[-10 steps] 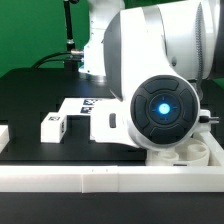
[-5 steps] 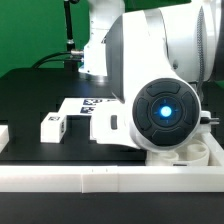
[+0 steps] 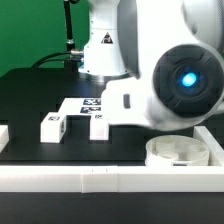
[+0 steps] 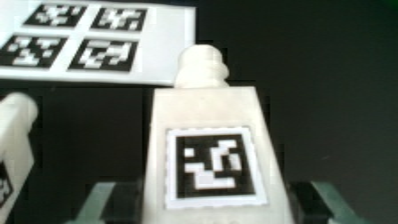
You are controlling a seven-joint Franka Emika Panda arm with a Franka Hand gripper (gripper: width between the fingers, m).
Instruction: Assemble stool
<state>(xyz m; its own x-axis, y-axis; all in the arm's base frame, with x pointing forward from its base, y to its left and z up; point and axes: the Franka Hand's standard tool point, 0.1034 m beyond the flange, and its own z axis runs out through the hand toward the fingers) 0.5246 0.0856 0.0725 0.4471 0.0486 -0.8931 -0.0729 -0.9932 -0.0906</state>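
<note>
In the wrist view a white blocky stool leg (image 4: 210, 140) with a black-and-white tag is held above the black table between my gripper (image 4: 214, 205) fingers. The fingers (image 4: 98, 200) press against its sides, so the gripper is closed on it. A second leg (image 4: 15, 140) lies beside it. In the exterior view two legs (image 3: 52, 126) (image 3: 98, 125) lie mid-table and the round seat (image 3: 185, 152) sits at the front of the exterior view's right. My fingers are hidden there behind the arm. A third leg is out of view.
The marker board (image 3: 85, 104) lies behind the legs and also shows in the wrist view (image 4: 89, 40). A long white rail (image 3: 100, 178) edges the table's front. The arm's bulky housing with a blue light (image 3: 188, 80) fills the exterior view's right.
The arm's housing with the blue light has swung up and toward the exterior view's right, uncovering more of the seat. The other legs and seat have not moved.
</note>
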